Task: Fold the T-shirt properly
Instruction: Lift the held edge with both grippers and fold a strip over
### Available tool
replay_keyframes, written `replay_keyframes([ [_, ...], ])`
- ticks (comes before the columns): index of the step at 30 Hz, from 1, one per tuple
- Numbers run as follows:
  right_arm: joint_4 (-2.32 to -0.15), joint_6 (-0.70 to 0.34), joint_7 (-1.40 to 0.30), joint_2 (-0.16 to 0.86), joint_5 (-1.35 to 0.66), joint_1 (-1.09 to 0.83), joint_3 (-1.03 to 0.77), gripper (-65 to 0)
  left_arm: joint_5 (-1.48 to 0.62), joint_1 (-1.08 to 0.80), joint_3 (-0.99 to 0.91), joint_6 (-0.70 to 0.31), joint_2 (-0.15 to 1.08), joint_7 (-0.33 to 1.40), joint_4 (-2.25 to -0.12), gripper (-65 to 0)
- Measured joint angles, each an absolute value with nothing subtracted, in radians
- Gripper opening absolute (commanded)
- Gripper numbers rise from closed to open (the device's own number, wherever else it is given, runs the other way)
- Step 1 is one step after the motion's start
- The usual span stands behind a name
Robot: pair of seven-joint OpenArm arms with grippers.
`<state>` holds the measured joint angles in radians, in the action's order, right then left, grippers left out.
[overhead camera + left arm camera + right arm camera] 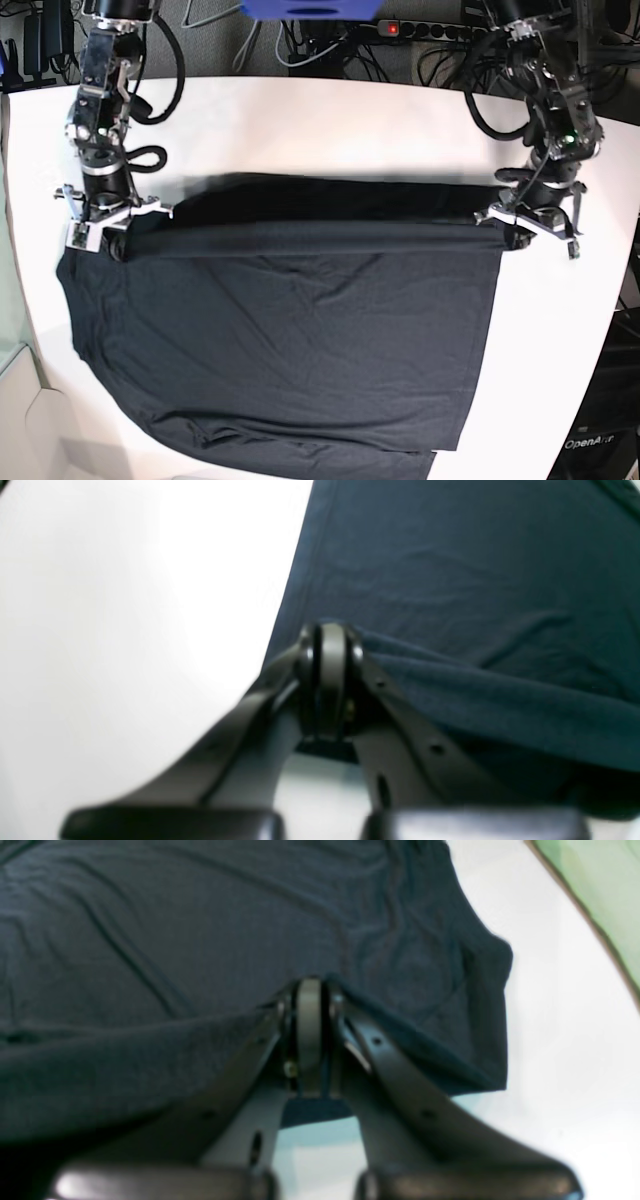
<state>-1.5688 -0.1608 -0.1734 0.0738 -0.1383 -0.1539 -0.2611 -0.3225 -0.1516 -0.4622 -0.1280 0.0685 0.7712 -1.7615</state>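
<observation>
Item: T-shirt (290, 330), black, spread flat on white worktop (300, 130). Left tool (530, 222) and right tool (100, 222) each clamped on a corner of the far hem, edge raised taut between them, body lying just ahead of both tools. Step in hand, by judgement: first lengthwise fold. Next move calls for carrying both corners evenly across toward the opposite edge.

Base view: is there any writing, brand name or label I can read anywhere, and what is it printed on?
"OpenArm", white letters on a dark surface at the bottom right corner, cut off by the picture's edge.
T-shirt: plain, no print or label showing.
Power strip at the back: nothing readable.
Wrist views: no text.
</observation>
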Motion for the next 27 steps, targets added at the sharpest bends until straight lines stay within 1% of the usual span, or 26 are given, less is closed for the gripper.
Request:
replay_keyframes([
  [5,-1.569,-0.161,-0.174,0.099,-0.138,-0.144,-0.222,-65.0,-0.32,-0.11,-0.462,-0.127,0.069,0.771,-1.704,-65.0],
  [12,-1.569,-0.161,-0.173,0.096,-0.139,-0.145,-0.218,-65.0,-0.319,-0.099,-0.462,-0.124,0.069,0.77,-1.686,-65.0],
  [13,-1.569,-0.161,-0.174,0.094,-0.138,-0.148,-0.222,-64.2,-0.319,-0.099,-0.462,-0.124,0.069,0.771,-1.686,-65.0],
  [15,-1.569,-0.161,-0.173,0.094,-0.139,-0.154,-0.224,-60.2,-0.32,-0.099,-0.462,-0.125,0.068,0.77,-1.686,-64.0],
  [17,-1.569,-0.161,-0.173,0.094,-0.138,-0.165,-0.224,-54.8,-0.319,-0.1,-0.463,-0.124,0.068,0.77,-1.686,-58.7],
  [21,-1.569,-0.161,-0.173,0.094,-0.138,-0.188,-0.224,-43.5,-0.319,-0.109,-0.465,-0.124,0.068,0.767,-1.686,-42.2],
  [23,-1.569,-0.161,-0.172,0.094,-0.139,-0.2,-0.224,-39.0,-0.324,-0.12,-0.465,-0.124,0.068,0.767,-1.69,-35.6],
  [24,-1.569,-0.161,-0.172,0.091,-0.139,-0.205,-0.224,-37.2,-0.324,-0.13,-0.465,-0.124,0.069,0.766,-1.694,-33.6],
  [27,-1.569,-0.161,-0.169,0.073,-0.139,-0.212,-0.226,-34.7,-0.323,-0.145,-0.465,-0.125,0.068,0.767,-1.694,-33.7],
])
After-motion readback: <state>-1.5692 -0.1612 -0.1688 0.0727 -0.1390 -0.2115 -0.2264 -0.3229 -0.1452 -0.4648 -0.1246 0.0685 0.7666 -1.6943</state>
